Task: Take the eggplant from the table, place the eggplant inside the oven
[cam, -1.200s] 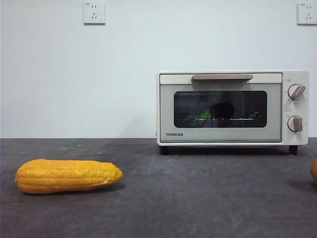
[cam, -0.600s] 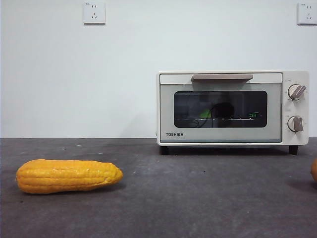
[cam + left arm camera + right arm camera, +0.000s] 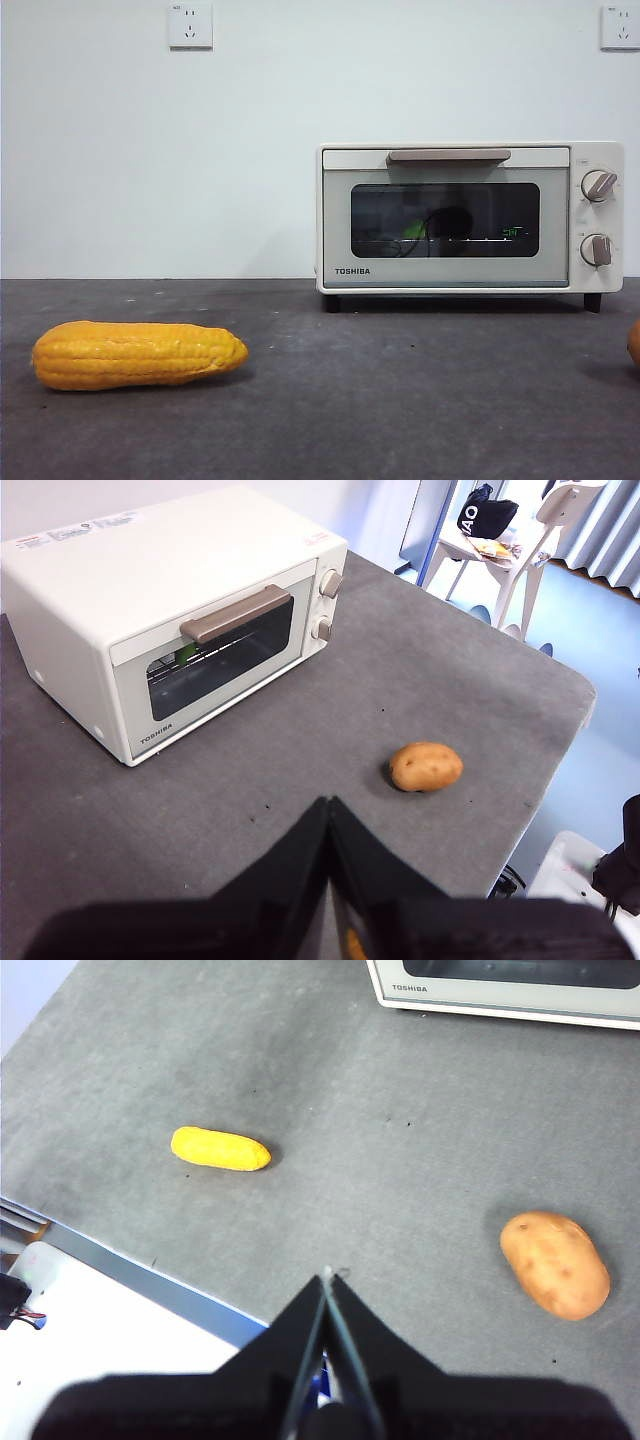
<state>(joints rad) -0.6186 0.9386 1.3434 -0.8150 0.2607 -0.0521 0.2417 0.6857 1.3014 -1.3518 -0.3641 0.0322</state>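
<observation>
Oven (image 3: pixel 470 218): stands at the tabletop's far edge against the white wall, door closed, beige handle across the top, two knobs at one end.
Eggplant (image 3: pixel 414 230): inside the oven; only a bit of green shows through the dark glass, beside a dark rounded shape. In the left wrist view a green patch (image 3: pixel 187 654) shows behind the glass near the handle's end.
Tabletop (image 3: pixel 400 400): dark grey, speckled, carrying the oven, the corn and the potato.
Corn (image 3: pixel 138 354): lies on its side near the tabletop's front edge, well apart from the oven; also in the right wrist view (image 3: pixel 220 1148).
Potato (image 3: pixel 555 1264): lies on the tabletop well apart from the corn; in the front view only an orange sliver (image 3: pixel 634 343) shows at the picture's edge.
Left gripper (image 3: pixel 328 805): hangs above the tabletop in front of the oven, jaws pressed together, holding nothing.
Right gripper (image 3: pixel 328 1278): hangs above the tabletop's front edge, between corn and potato, jaws pressed together, holding nothing.
Sockets (image 3: pixel 190 25): two on the wall above.
</observation>
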